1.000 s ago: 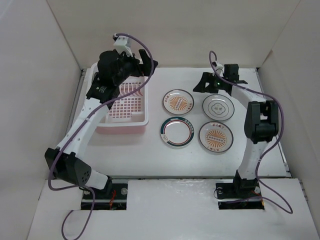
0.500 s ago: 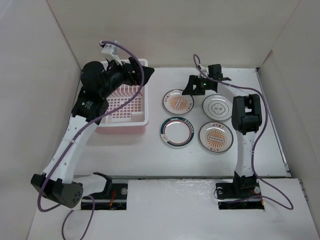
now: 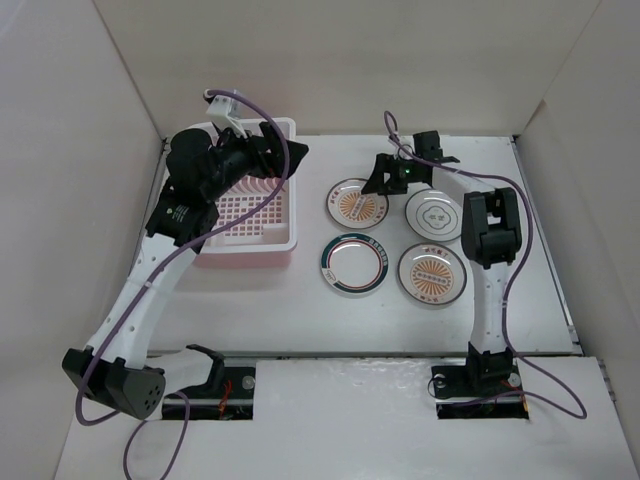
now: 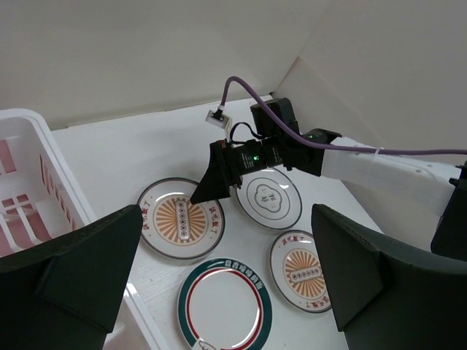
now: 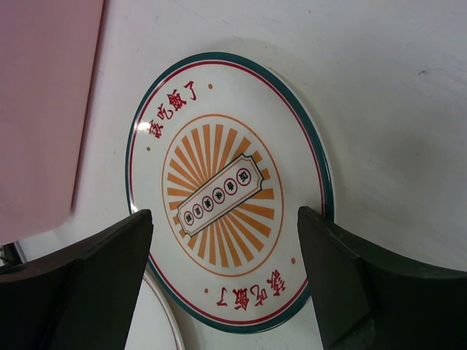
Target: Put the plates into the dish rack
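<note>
Four small round plates lie flat on the white surface [image 3: 300,310], centre-right of the overhead frame, in a two-by-two block with none touching.
- Upper left: orange-sunburst plate with dark green rim [image 3: 357,204].
- Upper right: grey-rimmed white plate [image 3: 434,214].
- Lower left: green-rimmed white plate [image 3: 354,264].
- Lower right: second orange-sunburst plate [image 3: 432,273].

The pale pink rectangular plastic dish rack [image 3: 250,250] sits at upper left of the frame, just beside the block. No plate shows in it, though the arm hides part of it.

The right claw [image 5: 222,219] hangs over the upper-left sunburst plate, fingers spread wide, gripping nothing. The left claw [image 4: 226,211] is above the rack's upper right corner, equally wide and empty.

Handling, by judgement: the plates look rigid, glossy and light, and are likely breakable. Lying flat, each offers only its raised rim as a hold, with one finger worked under the lip and one on top. The slick glaze may let a plate skate across the surface or slip from the pinch.
</note>
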You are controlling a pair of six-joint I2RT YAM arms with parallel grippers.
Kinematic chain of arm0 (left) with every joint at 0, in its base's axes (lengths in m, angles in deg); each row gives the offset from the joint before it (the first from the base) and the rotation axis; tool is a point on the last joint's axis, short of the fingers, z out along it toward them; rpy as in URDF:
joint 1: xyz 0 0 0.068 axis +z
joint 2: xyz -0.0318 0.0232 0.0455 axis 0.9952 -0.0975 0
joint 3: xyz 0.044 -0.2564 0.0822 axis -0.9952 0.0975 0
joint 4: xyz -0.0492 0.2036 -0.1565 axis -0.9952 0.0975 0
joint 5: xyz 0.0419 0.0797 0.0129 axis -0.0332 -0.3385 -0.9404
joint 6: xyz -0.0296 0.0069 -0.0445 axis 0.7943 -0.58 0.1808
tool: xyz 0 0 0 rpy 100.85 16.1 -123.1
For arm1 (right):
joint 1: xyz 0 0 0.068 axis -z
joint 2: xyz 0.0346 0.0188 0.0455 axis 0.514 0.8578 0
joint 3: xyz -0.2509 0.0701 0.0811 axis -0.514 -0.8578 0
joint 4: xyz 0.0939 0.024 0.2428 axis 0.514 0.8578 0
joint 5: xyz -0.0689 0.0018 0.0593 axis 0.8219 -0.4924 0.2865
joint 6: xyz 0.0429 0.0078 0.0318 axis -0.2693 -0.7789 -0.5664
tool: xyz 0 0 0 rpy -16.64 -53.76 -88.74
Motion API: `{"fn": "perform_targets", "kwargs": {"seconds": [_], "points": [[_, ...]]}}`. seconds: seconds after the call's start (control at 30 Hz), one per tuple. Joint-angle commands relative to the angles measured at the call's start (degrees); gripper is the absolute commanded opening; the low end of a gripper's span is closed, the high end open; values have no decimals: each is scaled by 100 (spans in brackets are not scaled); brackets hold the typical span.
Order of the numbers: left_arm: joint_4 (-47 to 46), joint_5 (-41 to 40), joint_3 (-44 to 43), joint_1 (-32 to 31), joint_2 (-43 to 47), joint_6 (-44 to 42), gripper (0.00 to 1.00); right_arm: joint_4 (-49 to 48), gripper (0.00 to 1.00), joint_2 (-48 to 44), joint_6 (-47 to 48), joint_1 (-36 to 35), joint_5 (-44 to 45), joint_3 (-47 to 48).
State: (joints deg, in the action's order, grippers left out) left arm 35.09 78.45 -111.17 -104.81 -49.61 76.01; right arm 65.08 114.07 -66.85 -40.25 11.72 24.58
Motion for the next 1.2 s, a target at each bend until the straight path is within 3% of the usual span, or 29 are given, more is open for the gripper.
{"fn": "perform_targets", "kwargs": {"seconds": [0.0, 0.37, 0.73, 1.17], "points": [[-261, 45, 31, 19, 33, 0, 100, -114, 85, -407, 34, 123, -51, 121], [-314, 273, 83, 19, -72, 0, 100, -114, 86, -303, 34, 493, 3, 174], [-314, 326, 83, 19, -125, 53, 100, -658, 86, -372, -361, 686, -945, 60], [-314, 502, 83, -34, -230, 53, 100, -343, 86, -215, -186, 1064, -542, 376]]}}
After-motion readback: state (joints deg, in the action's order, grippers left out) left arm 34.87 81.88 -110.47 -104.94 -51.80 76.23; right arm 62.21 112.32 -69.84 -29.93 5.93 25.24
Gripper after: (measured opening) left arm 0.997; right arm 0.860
